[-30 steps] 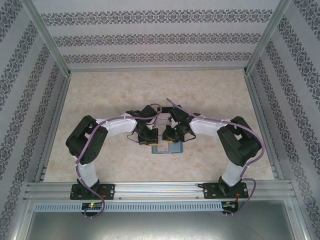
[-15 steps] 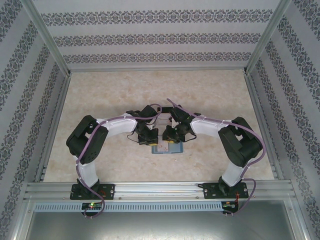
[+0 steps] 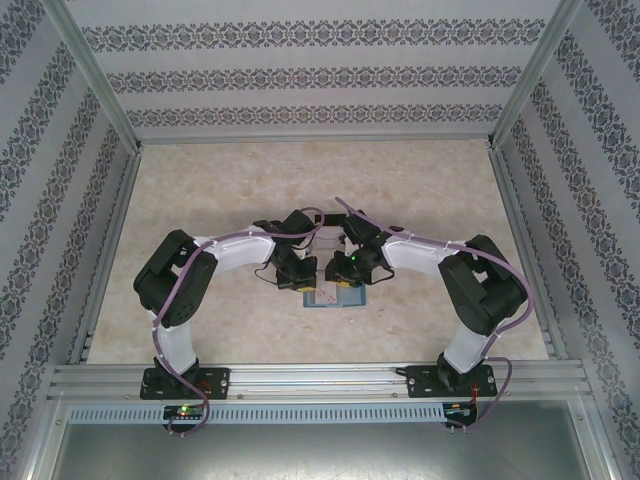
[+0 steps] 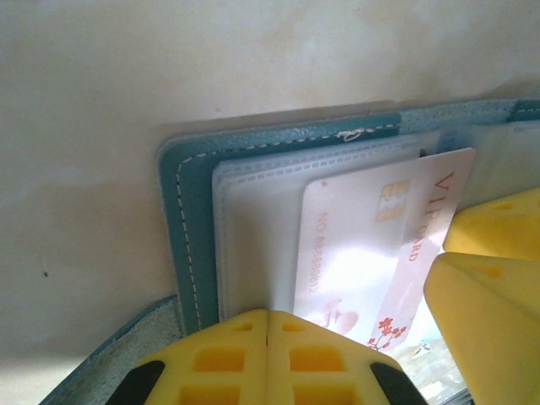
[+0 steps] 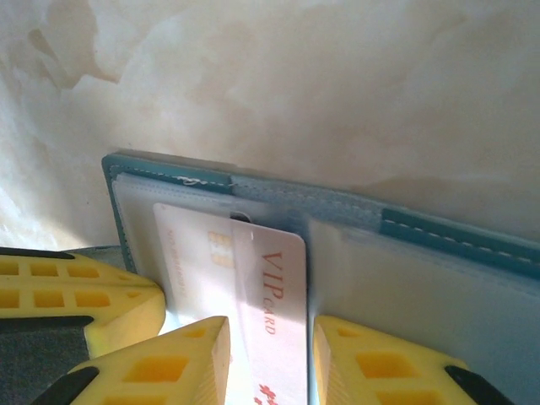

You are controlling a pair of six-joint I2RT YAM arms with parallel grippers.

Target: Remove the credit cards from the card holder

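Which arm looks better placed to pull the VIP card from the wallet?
Probably right: the right gripper stands open over the VIP card, while the left gripper sits shut on the card holder, seemingly pinning it.

Overhead camera looks down; close wrist cameras share card holder (image 4: 181, 211).

The pale marbled table (image 3: 220, 190) carries the teal card holder (image 4: 181, 211), lying open and flat near its middle.
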